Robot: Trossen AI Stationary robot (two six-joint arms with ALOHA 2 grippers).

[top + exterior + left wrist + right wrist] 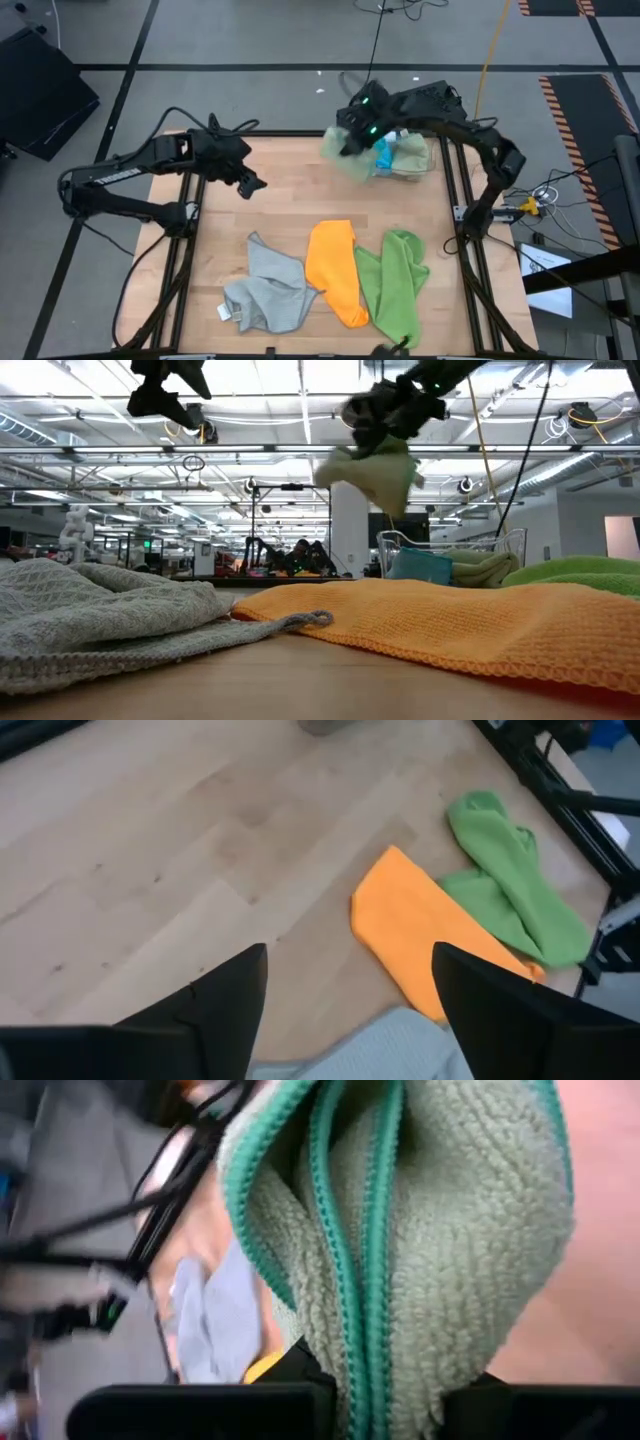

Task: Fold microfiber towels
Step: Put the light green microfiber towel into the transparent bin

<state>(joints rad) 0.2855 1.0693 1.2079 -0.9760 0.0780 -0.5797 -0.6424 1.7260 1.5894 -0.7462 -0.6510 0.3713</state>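
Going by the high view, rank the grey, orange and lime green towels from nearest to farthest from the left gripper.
Measured from the left gripper, open above the table's left half:
1. Grey towel, at the table's front left, nearest.
2. Orange towel, front middle, next.
3. Lime green towel, front right, farthest.

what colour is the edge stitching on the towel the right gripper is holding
Teal green, on the fluffy sage green microfiber towel clamped in the right gripper; clearest in the right wrist view.
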